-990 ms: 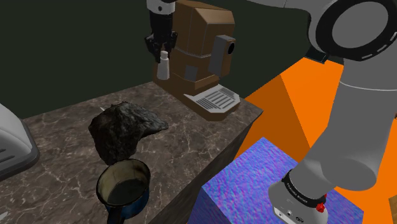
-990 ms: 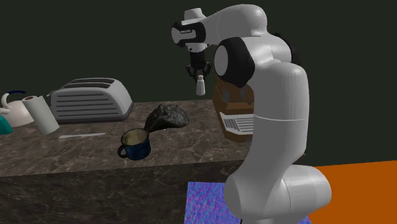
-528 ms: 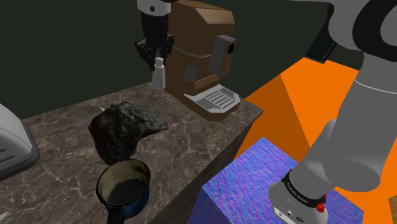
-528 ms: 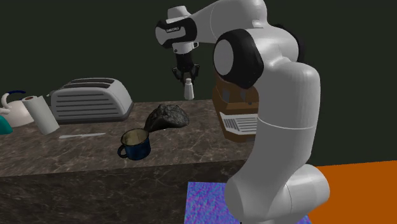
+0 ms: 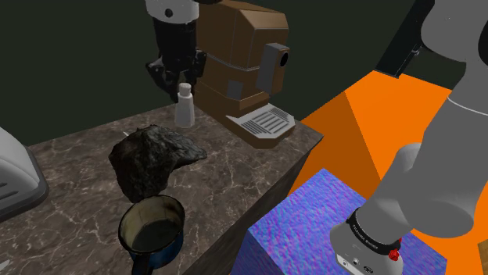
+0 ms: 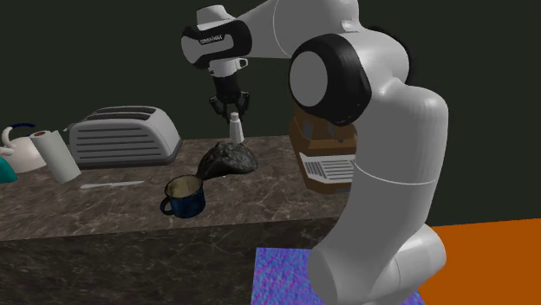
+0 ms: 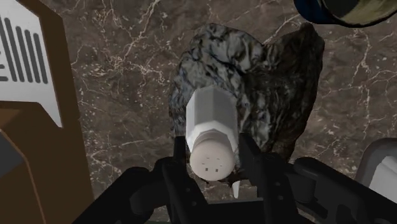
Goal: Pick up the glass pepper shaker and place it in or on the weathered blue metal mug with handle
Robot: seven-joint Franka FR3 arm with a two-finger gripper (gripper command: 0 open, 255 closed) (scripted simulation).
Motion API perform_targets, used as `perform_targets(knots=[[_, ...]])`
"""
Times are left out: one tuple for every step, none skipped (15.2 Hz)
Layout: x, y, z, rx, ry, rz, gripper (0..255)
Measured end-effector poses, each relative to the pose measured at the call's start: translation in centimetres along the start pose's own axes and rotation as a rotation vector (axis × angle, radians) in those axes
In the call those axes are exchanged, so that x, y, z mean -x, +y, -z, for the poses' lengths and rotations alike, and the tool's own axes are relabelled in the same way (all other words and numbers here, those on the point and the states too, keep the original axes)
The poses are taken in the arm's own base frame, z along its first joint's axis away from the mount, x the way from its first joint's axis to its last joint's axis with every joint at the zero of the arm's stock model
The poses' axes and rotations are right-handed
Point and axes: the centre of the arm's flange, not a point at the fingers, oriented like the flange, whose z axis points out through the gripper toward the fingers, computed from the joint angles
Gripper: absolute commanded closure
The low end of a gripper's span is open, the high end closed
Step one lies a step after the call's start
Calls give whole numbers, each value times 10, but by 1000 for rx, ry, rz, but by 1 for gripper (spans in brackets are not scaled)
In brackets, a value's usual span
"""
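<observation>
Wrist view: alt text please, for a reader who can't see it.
The black claw is shut on a white pepper shaker, holed cap toward the camera, above a dark marbled counter. Beyond the shaker lies a dark rock-like lump; a blue mug shows past it, and a brown coffee machine stands beside the claw.

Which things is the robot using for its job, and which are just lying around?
For the job: white pepper shaker, held by the end effector; blue mug.
Just lying about: dark rock-like lump, brown coffee machine, toaster, paper towel roll, kettle.
</observation>
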Motion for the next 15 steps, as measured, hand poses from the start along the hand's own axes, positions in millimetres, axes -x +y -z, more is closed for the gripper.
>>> perform_targets(knots=[[8, -10, 4, 0, 0, 0, 255], [17, -20, 5, 0, 0, 0, 255], [25, -31, 6, 0, 0, 0, 255], [30, -42, 11, 0, 0, 0, 255], [38, -53, 14, 0, 0, 0, 255], [45, -66, 16, 0, 0, 0, 255], [53, -75, 20, 0, 0, 0, 255], [61, -86, 20, 0, 0, 0, 255], [70, -98, 23, 0, 0, 0, 255], [77, -107, 26, 0, 0, 0, 255], [82, -115, 28, 0, 0, 0, 255], [90, -123, 28, 0, 0, 0, 255], [98, -132, 28, 0, 0, 0, 255], [107, -141, 29, 1, 0, 0, 255], [113, -154, 34, 0, 0, 1, 255]])
